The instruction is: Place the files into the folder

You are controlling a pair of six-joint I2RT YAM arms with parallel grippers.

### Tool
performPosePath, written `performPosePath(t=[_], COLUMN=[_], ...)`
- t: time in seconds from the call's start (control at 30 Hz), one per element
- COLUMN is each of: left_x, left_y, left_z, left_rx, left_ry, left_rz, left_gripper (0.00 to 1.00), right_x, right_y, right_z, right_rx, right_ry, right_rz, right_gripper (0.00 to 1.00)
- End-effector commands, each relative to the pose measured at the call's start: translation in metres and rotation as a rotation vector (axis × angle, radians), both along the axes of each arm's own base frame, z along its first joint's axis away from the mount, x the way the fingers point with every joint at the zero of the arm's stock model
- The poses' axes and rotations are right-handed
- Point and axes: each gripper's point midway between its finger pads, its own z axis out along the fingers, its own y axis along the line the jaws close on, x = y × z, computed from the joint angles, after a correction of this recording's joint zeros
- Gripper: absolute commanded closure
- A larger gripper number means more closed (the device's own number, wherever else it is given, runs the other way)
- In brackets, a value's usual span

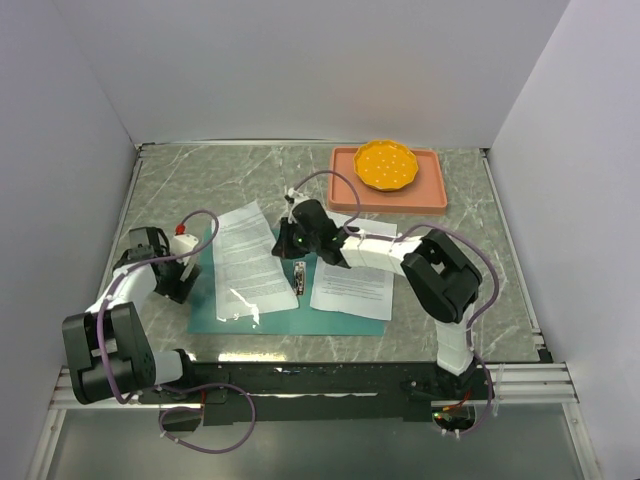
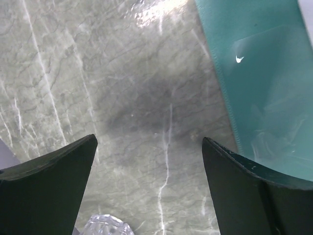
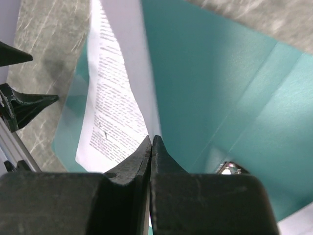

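**Operator:** We start with the enclosure: plain white walls around a grey marbled surface (image 1: 200, 190). What lies on it?

**Technician:** We find the folder (image 1: 300, 322) lying open and flat at the middle of the surface. It is teal, with a small dark clip (image 1: 299, 275) on its centre fold. At the back, just right of centre, stands a salmon tray (image 1: 440, 195) carrying an orange dish (image 1: 386, 165).

**Operator:** Where are the files (image 1: 250, 262)?

**Technician:** We count two sheets in view. One lies tilted on the folder's left half, its far end past the folder's far edge. The second sheet (image 1: 352, 288) lies on the right half, reaching about to the folder's right edge, its far part under the right arm (image 1: 440, 275). The clip sits between the two.

**Operator:** State of the jaws?

**Technician:** The left jaws, on the left arm (image 1: 150, 250), stand wide apart and hold nothing. They hang over bare surface just left of the folder's left edge. The right jaws are pressed fully together, and their fingertips (image 3: 146, 147) meet at the right-hand edge of the tilted sheet, over the folder. We cannot tell whether paper is caught between them.
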Motion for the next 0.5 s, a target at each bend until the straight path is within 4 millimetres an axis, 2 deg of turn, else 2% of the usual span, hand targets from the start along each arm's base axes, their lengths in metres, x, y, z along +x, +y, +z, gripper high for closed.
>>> performPosePath(t=[0.0,0.17,0.3,0.47], left_x=[-0.014,-0.018,-0.022,-0.021], left_y=[0.005,-0.002,-0.005,-0.003], left_z=[-0.007,-0.010,-0.015,-0.012], left_rx=[0.003,-0.031,-0.047,-0.039], left_ry=[0.066,0.080,0.103,0.103], left_rz=[-0.030,-0.040,-0.045,-0.046], left_gripper=[0.04,0.04,0.04,0.04], right_x=[-0.005,-0.025,-0.032,-0.033], right_y=[0.015,0.014,0.012,0.003], right_z=[0.003,0.000,0.005,-0.005], right_rx=[0.037,0.040,0.055,0.058], right_ry=[-0.003,0.025,0.035,0.092], right_rz=[-0.041,-0.040,-0.054,-0.148], right_gripper=[1.00,1.00,1.00,1.00])
